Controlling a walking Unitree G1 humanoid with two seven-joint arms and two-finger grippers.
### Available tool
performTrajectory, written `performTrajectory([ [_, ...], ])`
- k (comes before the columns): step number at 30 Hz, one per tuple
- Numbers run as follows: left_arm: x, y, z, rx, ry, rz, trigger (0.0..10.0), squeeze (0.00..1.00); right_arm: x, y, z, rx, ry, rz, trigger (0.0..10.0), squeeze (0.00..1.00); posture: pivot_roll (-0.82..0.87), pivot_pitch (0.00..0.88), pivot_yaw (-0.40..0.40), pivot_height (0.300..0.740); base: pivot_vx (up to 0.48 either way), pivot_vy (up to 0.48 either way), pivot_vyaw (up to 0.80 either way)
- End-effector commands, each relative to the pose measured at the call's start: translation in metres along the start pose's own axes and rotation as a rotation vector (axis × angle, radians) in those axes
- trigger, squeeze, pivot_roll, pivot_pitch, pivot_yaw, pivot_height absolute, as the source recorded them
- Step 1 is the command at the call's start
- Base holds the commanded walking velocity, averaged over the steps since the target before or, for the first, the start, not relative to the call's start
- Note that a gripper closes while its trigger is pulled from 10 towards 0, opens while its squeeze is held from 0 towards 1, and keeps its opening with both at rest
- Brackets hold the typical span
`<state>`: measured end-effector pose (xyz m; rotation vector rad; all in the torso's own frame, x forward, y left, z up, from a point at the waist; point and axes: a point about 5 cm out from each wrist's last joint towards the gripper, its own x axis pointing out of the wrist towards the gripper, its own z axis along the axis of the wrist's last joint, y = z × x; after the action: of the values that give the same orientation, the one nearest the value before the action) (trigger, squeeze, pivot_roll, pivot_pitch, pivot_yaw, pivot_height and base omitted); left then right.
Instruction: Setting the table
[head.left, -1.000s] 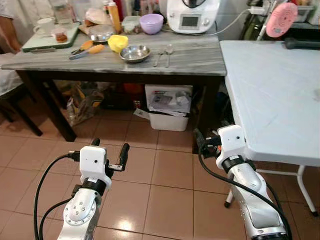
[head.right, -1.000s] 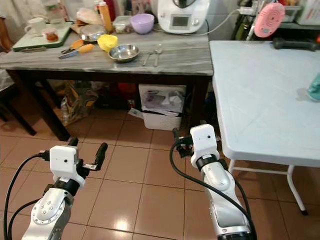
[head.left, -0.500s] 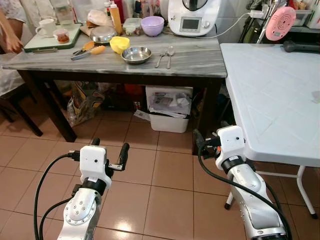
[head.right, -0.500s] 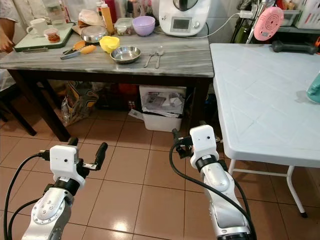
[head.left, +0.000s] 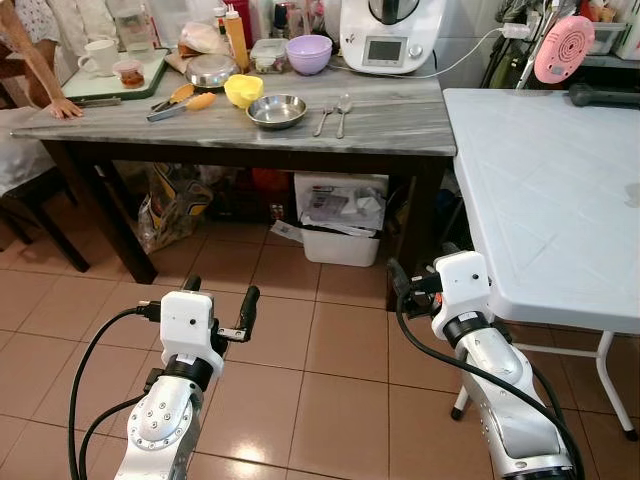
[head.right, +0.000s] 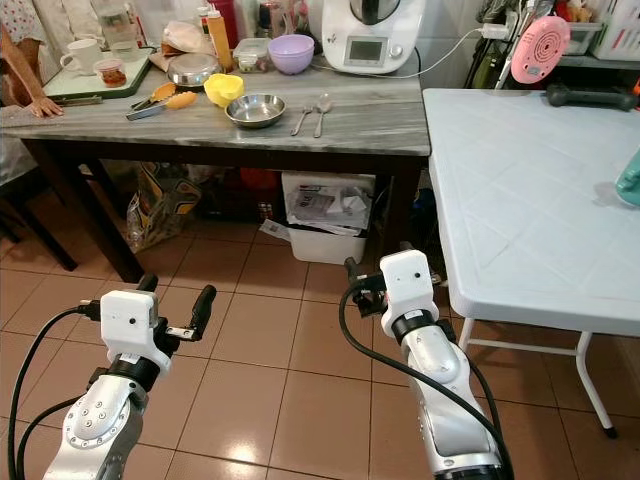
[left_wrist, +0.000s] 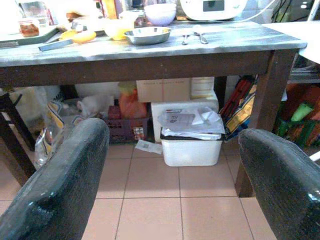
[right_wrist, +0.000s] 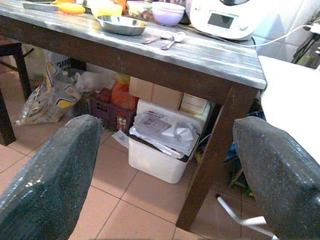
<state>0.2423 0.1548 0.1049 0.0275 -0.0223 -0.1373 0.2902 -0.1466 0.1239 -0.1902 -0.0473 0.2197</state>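
The counter (head.left: 380, 115) has a grey veined stone-like top, matt, on dark wooden legs. The bowl (head.left: 276, 109) and two spoons (head.left: 332, 112) on it look like shiny metal. The white table (head.left: 540, 190) seems smooth plastic. The floor (head.left: 330, 340) is glossy terracotta tile. Each claw's fingers (left_wrist: 60, 185) look rough, black and faintly shiny.

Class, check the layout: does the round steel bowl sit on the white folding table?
No, the round steel bowl sits on the grey marble-topped table.
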Motion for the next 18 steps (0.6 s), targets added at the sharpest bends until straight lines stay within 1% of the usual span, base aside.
performTrajectory([
  [1, 0.0005, 0.0002, -0.0001, 0.005, 0.006, -0.001, 10.0, 0.0, 0.0006, 0.0003, 0.0024, -0.005, -0.013, 0.006, 10.0, 0.0, -0.17, 0.039, 0.063, 0.74, 0.0, 0.0, 0.0],
  [7, -0.0001, 0.0004, -0.0006, -0.009, 0.005, 0.003, 10.0, 0.0, 0.0005, 0.0002, 0.0025, -0.007, -0.014, 0.008, 10.0, 0.0, -0.17, 0.038, 0.06, 0.74, 0.0, 0.0, 0.0],
  [10, -0.0004, 0.0007, 0.0002, 0.005, 0.001, 0.002, 10.0, 0.0, 0.0011, -0.0005, 0.0026, -0.009, -0.014, 0.009, 10.0, 0.0, -0.16, 0.038, 0.06, 0.74, 0.0, 0.0, 0.0],
  [18, -0.0001, 0.0008, -0.0001, 0.011, 0.003, -0.006, 10.0, 0.0, 0.0016, 0.0004, 0.0029, -0.01, -0.016, 0.01, 10.0, 0.0, -0.16, 0.037, 0.062, 0.74, 0.0, 0.0, 0.0],
])
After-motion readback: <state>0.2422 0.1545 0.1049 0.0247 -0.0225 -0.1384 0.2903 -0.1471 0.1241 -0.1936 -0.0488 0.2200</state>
